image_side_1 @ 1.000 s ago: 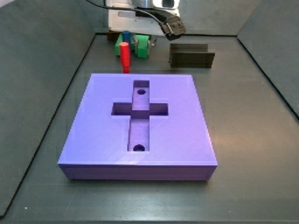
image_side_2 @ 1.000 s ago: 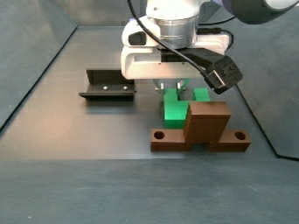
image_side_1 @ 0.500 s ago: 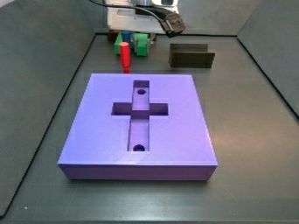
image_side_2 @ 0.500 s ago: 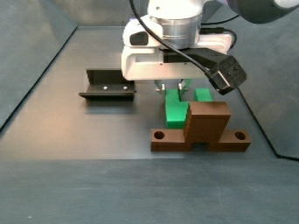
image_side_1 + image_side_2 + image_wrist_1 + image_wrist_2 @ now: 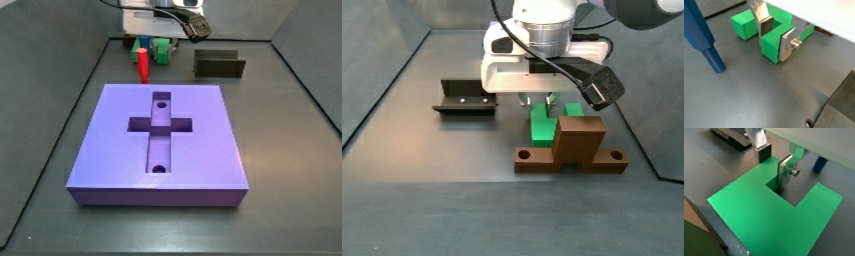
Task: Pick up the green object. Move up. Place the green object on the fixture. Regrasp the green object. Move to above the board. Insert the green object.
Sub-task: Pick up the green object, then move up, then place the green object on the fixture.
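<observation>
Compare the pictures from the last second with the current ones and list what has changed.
Almost nothing visibly changed. In a side view the gripper is still low at the green object. In a wrist view its fingers straddle one arm of the piece and grip it. The green object, the fixture and the board stayed where they were.

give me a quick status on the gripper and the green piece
Gripper low at the green object, fingers straddling one arm of the U, gripping it. Green object against the brown wooden piece. Fixture empty, board clear.
</observation>
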Controlling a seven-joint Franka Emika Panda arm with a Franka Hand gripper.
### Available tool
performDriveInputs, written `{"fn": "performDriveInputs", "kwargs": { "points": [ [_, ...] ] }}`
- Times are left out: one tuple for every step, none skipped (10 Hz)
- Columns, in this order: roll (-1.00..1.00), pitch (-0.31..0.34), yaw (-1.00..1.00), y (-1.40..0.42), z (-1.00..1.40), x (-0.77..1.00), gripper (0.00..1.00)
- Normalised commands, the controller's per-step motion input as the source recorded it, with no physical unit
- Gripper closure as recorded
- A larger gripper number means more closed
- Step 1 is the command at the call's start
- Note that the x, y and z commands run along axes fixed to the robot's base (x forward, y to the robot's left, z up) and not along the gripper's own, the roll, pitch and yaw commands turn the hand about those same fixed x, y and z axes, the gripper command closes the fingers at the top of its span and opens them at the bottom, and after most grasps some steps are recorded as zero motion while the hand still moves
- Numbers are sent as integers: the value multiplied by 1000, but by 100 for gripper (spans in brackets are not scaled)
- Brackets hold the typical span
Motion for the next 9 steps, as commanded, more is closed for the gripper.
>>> {"fn": "performDriveInputs", "kwargs": {
  "points": [
    [0, 0, 0, 0, 0, 0, 100],
    [0, 0, 0, 0, 0, 0, 100],
    [0, 0, 0, 0, 0, 0, 100],
    [0, 0, 0, 0, 0, 0, 100],
    [0, 0, 0, 0, 833, 0, 100],
    [-22, 16, 31, -38, 755, -3, 100],
    [-3, 13, 31, -22, 494, -26, 100],
    [0, 0, 0, -6, -17, 0, 100],
    [-157, -29, 0, 100, 0, -26, 100]
  ]
}}
